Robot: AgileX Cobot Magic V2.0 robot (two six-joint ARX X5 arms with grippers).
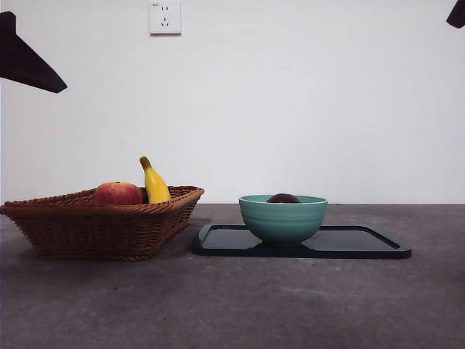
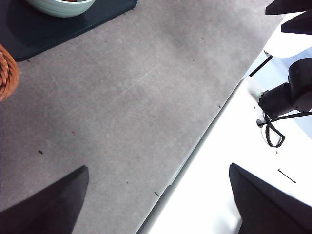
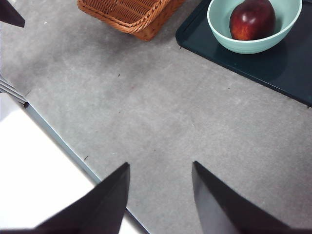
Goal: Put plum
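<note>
From the left, we see the wicker basket [image 1: 102,222] holding a red-orange fruit [image 1: 118,193] and a banana [image 1: 154,182], then the plum [image 3: 252,19] lying in the green bowl [image 1: 283,218] on the dark tray [image 1: 363,243]. Both the left gripper [image 2: 158,202] and right gripper [image 3: 161,195] hang spread and empty (well apart from everything). We judge the placing not yet done, so we would simply move the left arm in to grasp. From the front, the bowl's rim hides most of the plum.

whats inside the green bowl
The plum lies inside the bowl, alone as far as shown. The bowl's floor under it is hidden.
</note>
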